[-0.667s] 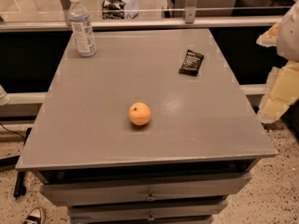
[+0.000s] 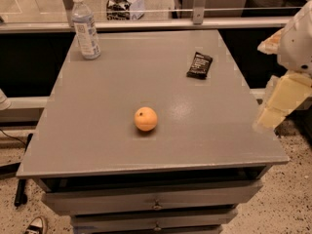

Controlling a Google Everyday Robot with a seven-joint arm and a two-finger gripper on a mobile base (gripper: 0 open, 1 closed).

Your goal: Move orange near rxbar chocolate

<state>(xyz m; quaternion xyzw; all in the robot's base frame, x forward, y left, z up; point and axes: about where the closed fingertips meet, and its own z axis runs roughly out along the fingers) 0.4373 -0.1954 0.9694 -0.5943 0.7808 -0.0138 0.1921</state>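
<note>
The orange [image 2: 146,119] is a small round fruit resting on the grey table top [image 2: 97,130], a little in front of the middle. The rxbar chocolate [image 2: 199,65] is a flat black-wrapped bar lying at the back right of the table, well apart from the orange. My gripper [image 2: 279,104], cream-coloured below a white arm section, hangs at the right edge of the view, beside the table's right edge. It is to the right of the orange, holds nothing, and touches neither object.
A clear plastic water bottle [image 2: 85,27] with a white cap stands upright at the back left corner. The table has drawers [image 2: 156,204] below its front edge. A rail and glass panel [image 2: 146,23] run behind it. A shoe [image 2: 33,225] lies on the floor at lower left.
The gripper has shifted slightly left and down, closer to the table's right edge. The orange, bar and bottle have not moved.
</note>
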